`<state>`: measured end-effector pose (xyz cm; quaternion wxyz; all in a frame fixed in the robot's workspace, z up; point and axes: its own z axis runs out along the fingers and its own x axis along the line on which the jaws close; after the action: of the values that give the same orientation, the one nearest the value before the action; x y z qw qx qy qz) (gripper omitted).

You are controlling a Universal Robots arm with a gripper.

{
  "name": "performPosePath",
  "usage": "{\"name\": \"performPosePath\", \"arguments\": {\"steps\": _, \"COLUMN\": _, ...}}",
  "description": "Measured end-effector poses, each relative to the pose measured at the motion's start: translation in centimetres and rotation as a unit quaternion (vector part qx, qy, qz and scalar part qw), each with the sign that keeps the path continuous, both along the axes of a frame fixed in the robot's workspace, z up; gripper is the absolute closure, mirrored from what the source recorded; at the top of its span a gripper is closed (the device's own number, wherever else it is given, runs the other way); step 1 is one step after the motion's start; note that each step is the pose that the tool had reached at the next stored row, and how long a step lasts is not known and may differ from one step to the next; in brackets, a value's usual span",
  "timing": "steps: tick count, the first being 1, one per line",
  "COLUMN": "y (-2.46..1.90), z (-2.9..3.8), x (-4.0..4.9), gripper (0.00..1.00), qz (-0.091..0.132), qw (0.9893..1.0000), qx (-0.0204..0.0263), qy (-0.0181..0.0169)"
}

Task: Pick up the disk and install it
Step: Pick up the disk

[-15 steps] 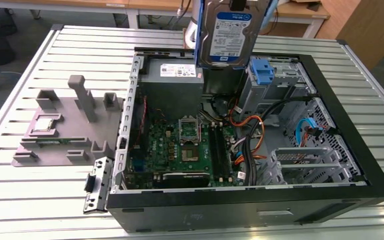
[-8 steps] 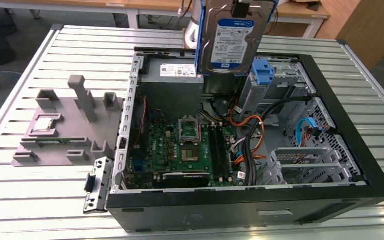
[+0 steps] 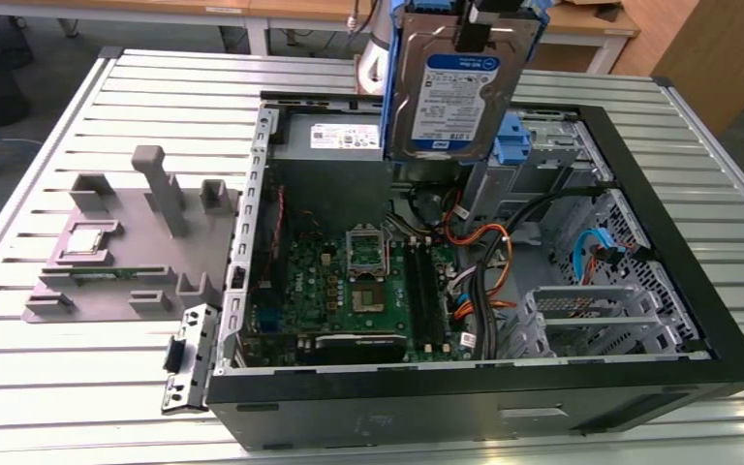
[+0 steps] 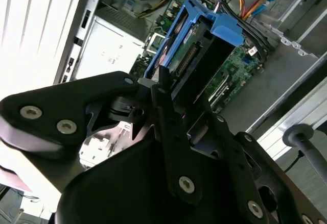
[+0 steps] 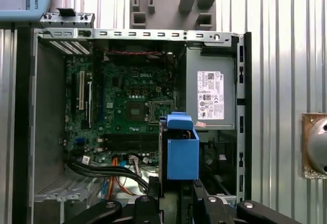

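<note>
The gripper (image 5: 175, 189) is closed tight on the disk (image 3: 456, 92). Its 2 black fingers (image 4: 164, 99) pinch the drive's upper end from either side, with no gap showing at the metal. In the exterior view the disk hangs upright in the air over the open case (image 3: 682, 291), its label facing the camera and blue rails (image 3: 399, 68) running down both long edges. It hangs clear above the end of the case where the grey power supply (image 3: 326, 145) sits, and it touches neither that box nor the motherboard (image 3: 346, 291). Behind its lower corner, toward the exterior view's right, a bare blue bracket (image 3: 514, 136) stands in the case; whether the 2 touch cannot be told. In the first wrist view the drive is seen end-on, with its blue rail between the motherboard and the power supply. In the second wrist view its circuit-board side shows, with a row of connector pins. Orange cables (image 3: 495, 242) run across the case floor beside the motherboard, and a metal cage (image 3: 592, 315) stands toward the exterior view's right. The case lies on its side on a slatted table (image 3: 62, 387). A grey fixture (image 3: 127, 242) rests on that table beside the case, toward the exterior view's left.
</note>
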<state>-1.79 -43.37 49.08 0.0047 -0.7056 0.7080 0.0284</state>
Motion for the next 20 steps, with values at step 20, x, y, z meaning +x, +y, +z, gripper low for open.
{"name": "performPosePath", "arguments": {"steps": 20, "y": -6.36, "z": -0.25, "x": 0.00, "gripper": 0.65, "qz": 0.000, "qw": 1.0000, "qx": 0.0001, "qy": 0.0000}}
